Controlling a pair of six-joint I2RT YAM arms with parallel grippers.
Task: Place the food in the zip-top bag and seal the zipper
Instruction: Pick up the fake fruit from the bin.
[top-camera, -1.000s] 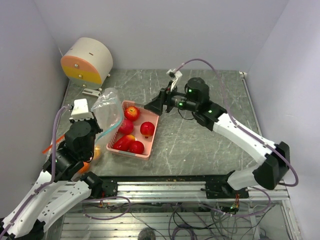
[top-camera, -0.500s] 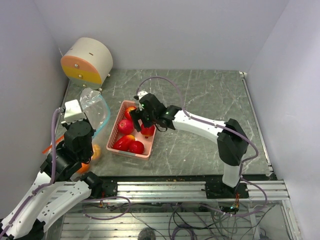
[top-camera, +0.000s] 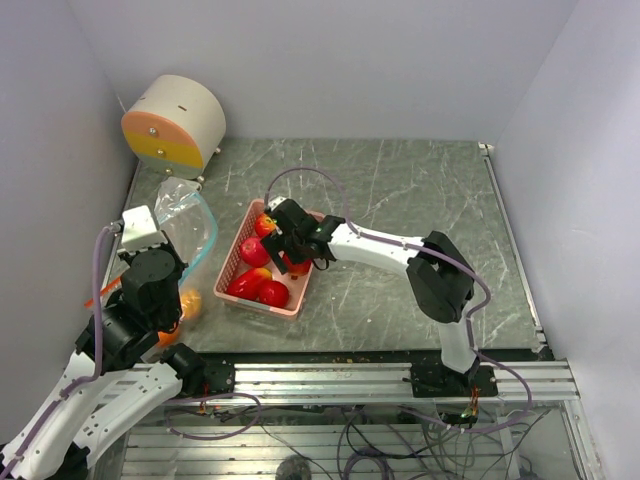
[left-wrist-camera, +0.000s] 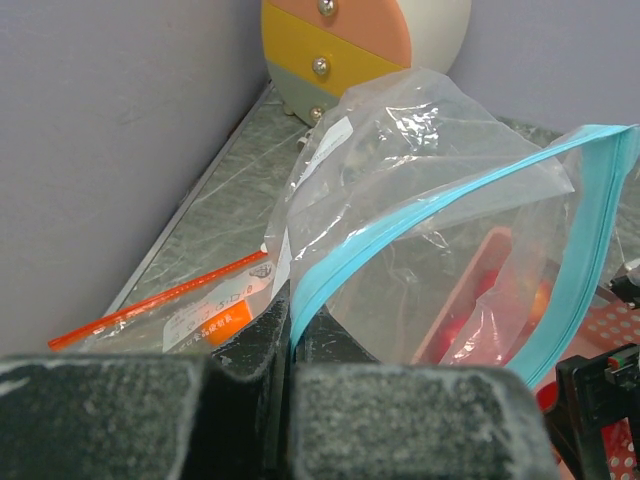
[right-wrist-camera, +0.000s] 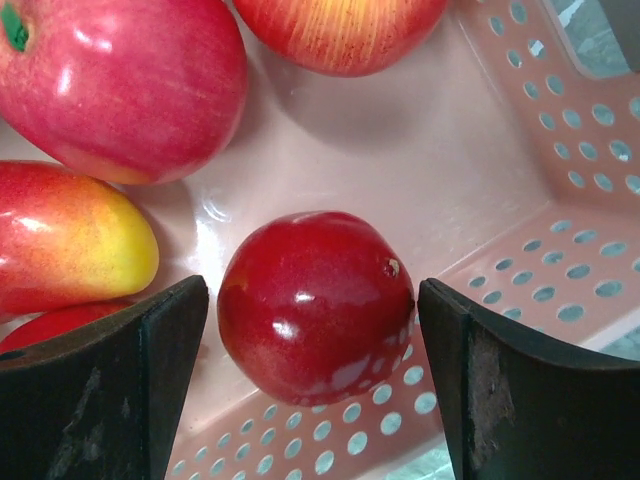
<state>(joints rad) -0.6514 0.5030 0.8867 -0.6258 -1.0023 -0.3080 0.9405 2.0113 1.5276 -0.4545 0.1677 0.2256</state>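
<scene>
The clear zip-top bag (top-camera: 185, 215) stands at the left of the table, its mouth facing the pink basket (top-camera: 300, 290). My left gripper (left-wrist-camera: 290, 340) is shut on the teal zipper strip (left-wrist-camera: 400, 235) and holds the mouth up; it shows in the top view (top-camera: 168, 240) too. My right gripper (right-wrist-camera: 315, 310) is open inside the basket (right-wrist-camera: 560, 270), its fingers either side of a glossy red apple (right-wrist-camera: 315, 305) without touching it. It shows in the top view (top-camera: 283, 248). More red apples (right-wrist-camera: 120, 85) and a red-yellow fruit (right-wrist-camera: 70, 240) lie beside it. An orange fruit (top-camera: 190, 303) lies by my left arm.
A round cream, orange and yellow drawer unit (top-camera: 175, 122) stands at the back left corner. A flat packet with an orange-red strip (left-wrist-camera: 160, 300) lies along the left wall. Walls close the left, back and right sides. A metal rail runs along the front edge.
My right arm swung from the table's middle down into the basket and now straddles a red apple. My left gripper drew the bag a little back to the left.
</scene>
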